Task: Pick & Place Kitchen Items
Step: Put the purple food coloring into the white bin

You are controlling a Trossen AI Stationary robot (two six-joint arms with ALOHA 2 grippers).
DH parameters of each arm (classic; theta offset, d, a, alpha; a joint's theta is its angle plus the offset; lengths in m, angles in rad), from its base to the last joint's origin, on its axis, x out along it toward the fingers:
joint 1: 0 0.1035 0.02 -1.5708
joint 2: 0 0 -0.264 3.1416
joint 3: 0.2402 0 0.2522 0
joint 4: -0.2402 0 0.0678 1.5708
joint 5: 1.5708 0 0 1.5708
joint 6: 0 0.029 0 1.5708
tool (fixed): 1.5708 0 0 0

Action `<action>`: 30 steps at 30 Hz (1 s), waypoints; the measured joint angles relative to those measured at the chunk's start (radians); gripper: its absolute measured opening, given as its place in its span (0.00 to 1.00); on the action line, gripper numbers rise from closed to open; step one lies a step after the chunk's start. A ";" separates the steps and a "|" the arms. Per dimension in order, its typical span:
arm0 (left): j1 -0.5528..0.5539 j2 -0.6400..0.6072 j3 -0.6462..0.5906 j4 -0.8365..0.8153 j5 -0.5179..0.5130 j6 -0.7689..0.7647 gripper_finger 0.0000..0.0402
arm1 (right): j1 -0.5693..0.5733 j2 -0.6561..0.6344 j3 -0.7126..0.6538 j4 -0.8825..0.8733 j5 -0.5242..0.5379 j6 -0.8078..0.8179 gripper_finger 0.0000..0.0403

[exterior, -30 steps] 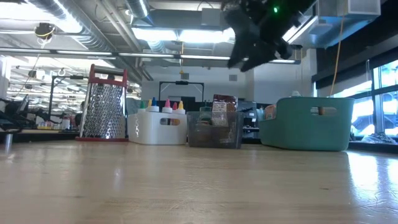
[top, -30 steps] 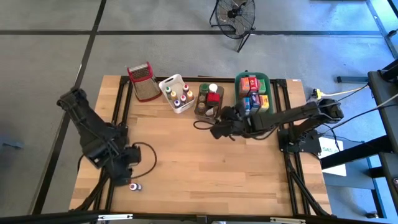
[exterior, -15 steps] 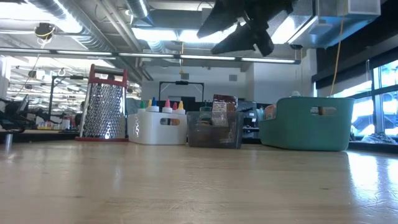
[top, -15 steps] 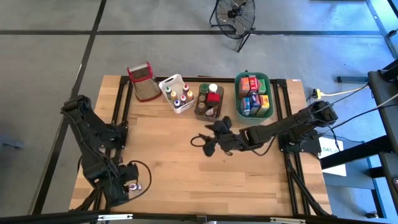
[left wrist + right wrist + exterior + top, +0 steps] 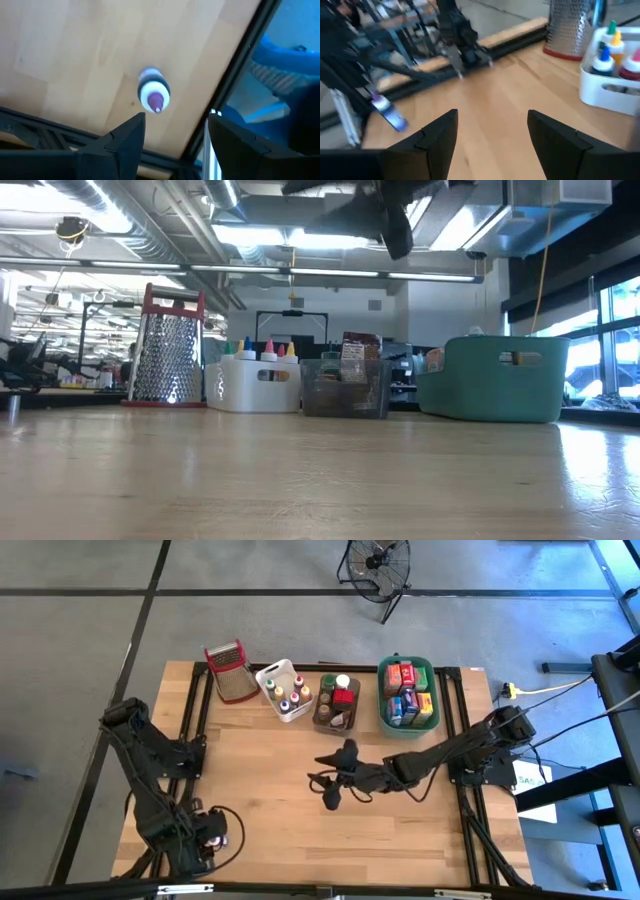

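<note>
1. My left arm folds back to the table's (image 5: 300, 810) near left corner, wrist pointing straight down; its left gripper (image 5: 172, 131) hangs with fingers spread, grasping nothing.
2. A small bottle (image 5: 153, 93) with a purple tip stands right beneath those fingers, beside the table edge.
3. My right arm stretches high across mid-table; the right gripper (image 5: 492, 130) is spread and empty, aimed toward that bottle.
4. Other groceries sit in tubs (image 5: 408, 690) behind it.

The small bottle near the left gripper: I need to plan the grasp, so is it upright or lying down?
Upright, it seems. The left wrist view looks down on the small bottle's purple tip, centred in its round white top, on the table.
</note>
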 joint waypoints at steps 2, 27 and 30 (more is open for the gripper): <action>0.001 0.003 0.000 -0.006 -0.021 -0.003 0.53 | 0.005 0.008 0.002 0.036 0.000 -0.001 0.60; 0.033 0.178 0.000 -0.058 0.023 0.040 0.53 | 0.020 0.010 0.001 0.058 -0.072 -0.043 0.60; 0.033 0.190 0.000 -0.047 0.023 0.060 0.53 | 0.023 0.010 0.001 0.058 -0.075 -0.043 0.60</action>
